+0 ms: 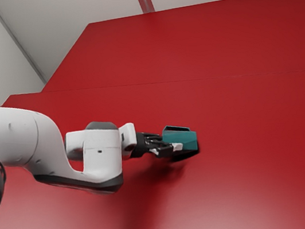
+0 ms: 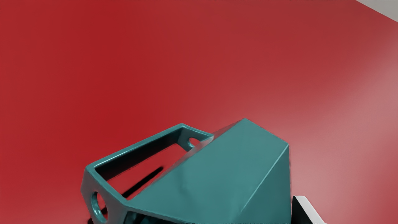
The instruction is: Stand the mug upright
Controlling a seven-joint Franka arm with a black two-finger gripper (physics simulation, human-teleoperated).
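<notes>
Tipped mug at the claw over the worktop.
The mug (image 1: 181, 140) sat aslant at the end of the claw (image 1: 170, 147), above or on the worktop (image 1: 263, 155); righting it likely called for a sure hold, slow turning and a flat base before release. Opening and grip couldn't be told.

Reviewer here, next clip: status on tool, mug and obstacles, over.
Tool at the teal mug, opening and grip can't be told. Mug looks tipped, not upright. No obstacle seen. Over.
</notes>
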